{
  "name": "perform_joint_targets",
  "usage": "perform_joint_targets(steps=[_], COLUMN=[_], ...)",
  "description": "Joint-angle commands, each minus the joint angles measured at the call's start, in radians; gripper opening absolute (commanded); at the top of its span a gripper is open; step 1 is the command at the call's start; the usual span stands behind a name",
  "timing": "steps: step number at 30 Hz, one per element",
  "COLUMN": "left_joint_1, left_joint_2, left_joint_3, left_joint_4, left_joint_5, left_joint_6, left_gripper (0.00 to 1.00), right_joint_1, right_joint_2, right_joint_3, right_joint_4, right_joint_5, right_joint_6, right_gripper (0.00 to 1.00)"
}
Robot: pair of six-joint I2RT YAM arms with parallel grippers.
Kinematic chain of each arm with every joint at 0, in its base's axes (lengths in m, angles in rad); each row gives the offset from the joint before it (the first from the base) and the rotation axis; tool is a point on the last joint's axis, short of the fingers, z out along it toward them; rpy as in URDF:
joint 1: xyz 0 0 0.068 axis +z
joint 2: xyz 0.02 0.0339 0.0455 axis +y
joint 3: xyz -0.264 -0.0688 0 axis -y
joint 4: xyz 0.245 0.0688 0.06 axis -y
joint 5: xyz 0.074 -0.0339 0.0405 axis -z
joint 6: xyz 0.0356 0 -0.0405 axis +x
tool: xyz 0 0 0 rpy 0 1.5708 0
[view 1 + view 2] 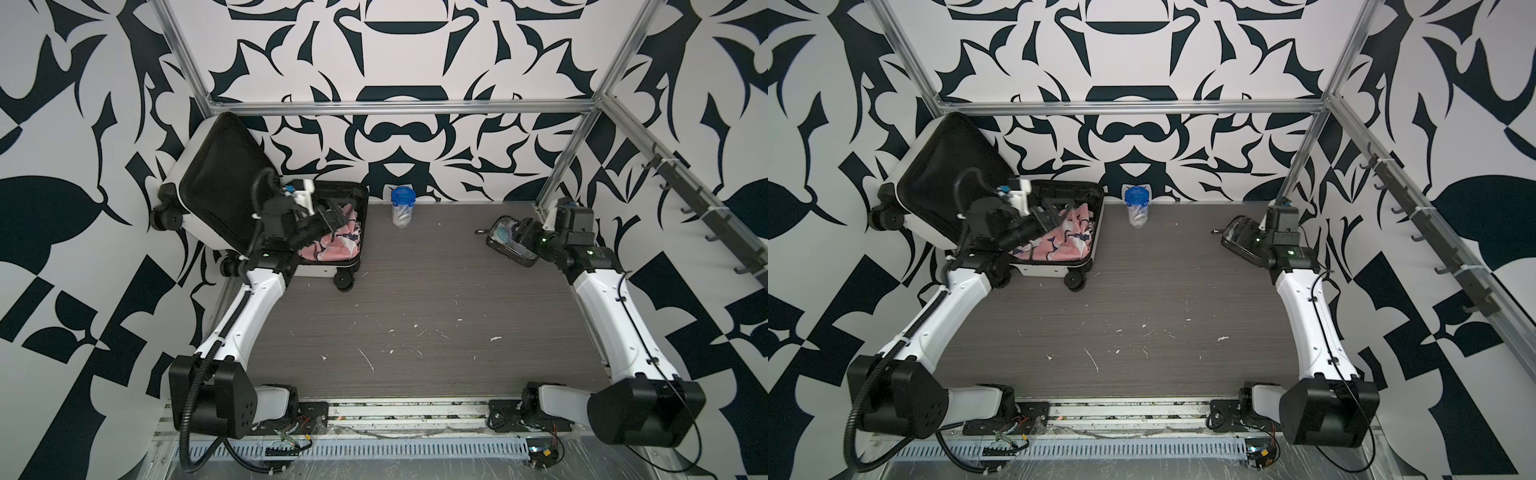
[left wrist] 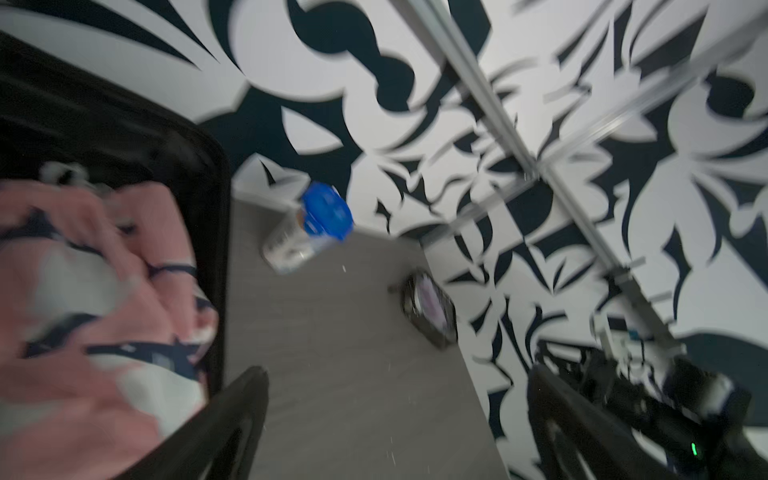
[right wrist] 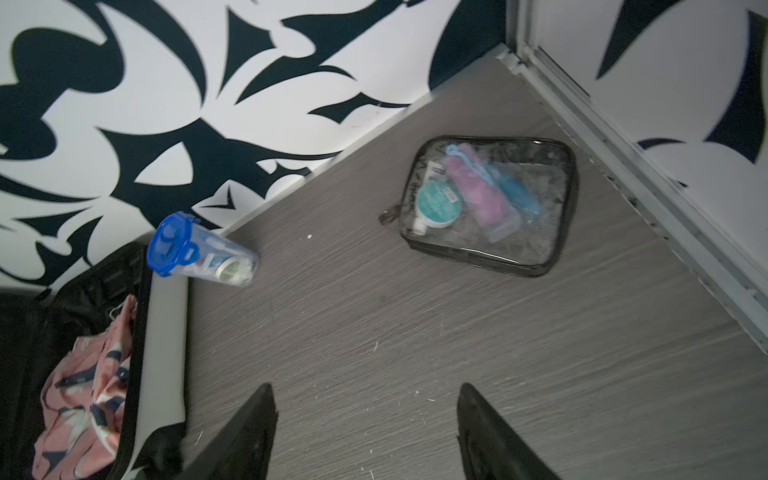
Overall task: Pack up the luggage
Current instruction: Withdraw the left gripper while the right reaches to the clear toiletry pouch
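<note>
At the far left corner of the grey wood-grain table (image 1: 415, 316) lies the luggage (image 1: 324, 269), a small white hard-shell suitcase with black lining and black spinner wheels. It is open. Its base rests flat on the table and its lid stands raised, tilted back toward the table's left wall with the black lining facing the middle. A crumpled pink fabric garment with white and navy markings (image 1: 332, 245) fills part of the base.

The left gripper (image 2: 399, 428) hangs over that same corner, above the garment and the base's rim. Its black fingers (image 2: 237, 424) are spread wide with nothing between them, though the left wrist view is smeared by blur.

By the table's back edge, about midway along it, a clear plastic canister with a blue clip-on lid (image 1: 402, 207) stands upright, apart from the suitcase. Small items show inside, too indistinct to name.

Toward the table's far right corner a clear, black-trimmed zip pouch (image 3: 486, 203) lies flat, holding a round teal tin and pink and blue items. The right gripper (image 3: 370, 436) is above the table near this corner. Its fingers are parted and empty, and in the right wrist view the pouch lies ahead of the fingertips. In both top views the arm's wrist covers part of the pouch.
</note>
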Motion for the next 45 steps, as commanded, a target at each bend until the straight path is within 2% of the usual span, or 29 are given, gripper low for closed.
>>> perform_joint_targets(steps=[1, 7, 9, 13, 17, 23, 37, 45], left_joint_1=[-0.164, -0.433, -0.501, -0.561, -0.565, -0.562, -0.465, -0.448], left_joint_2=[-0.067, -0.052, 0.0, 0.064, 0.104, 0.095, 0.095, 0.097], left_joint_3=[-0.073, -0.234, -0.279, -0.359, -0.409, -0.416, -0.439, -0.445], left_joint_4=[-0.086, -0.013, 0.02, 0.109, 0.168, 0.16, 0.163, 0.163], left_joint_5=[-0.144, -0.29, -0.325, -0.325, -0.314, -0.349, -0.284, -0.275], left_joint_6=[0.102, 0.049, 0.033, -0.05, -0.117, -0.097, -0.08, -0.078], left_gripper=[0.99, 1.0, 1.0, 0.99, 1.0, 0.99, 0.99, 0.99], right_joint_1=[-0.097, -0.255, -0.29, -0.319, -0.328, -0.328, -0.328, -0.328], right_joint_2=[0.018, 0.054, 0.071, 0.136, 0.228, 0.354, 0.507, 0.59], right_joint_3=[-0.058, -0.156, -0.179, -0.187, -0.182, -0.151, -0.116, -0.09], right_joint_4=[0.0, 0.075, 0.1, 0.138, 0.2, 0.27, 0.452, 0.545], right_joint_5=[-0.119, -0.211, -0.234, -0.251, -0.296, -0.323, -0.27, -0.267], right_joint_6=[0.054, 0.091, 0.102, 0.107, 0.13, 0.186, 0.304, 0.37], right_gripper=[0.67, 0.67, 0.69, 0.7, 0.69, 0.6, 0.51, 0.48])
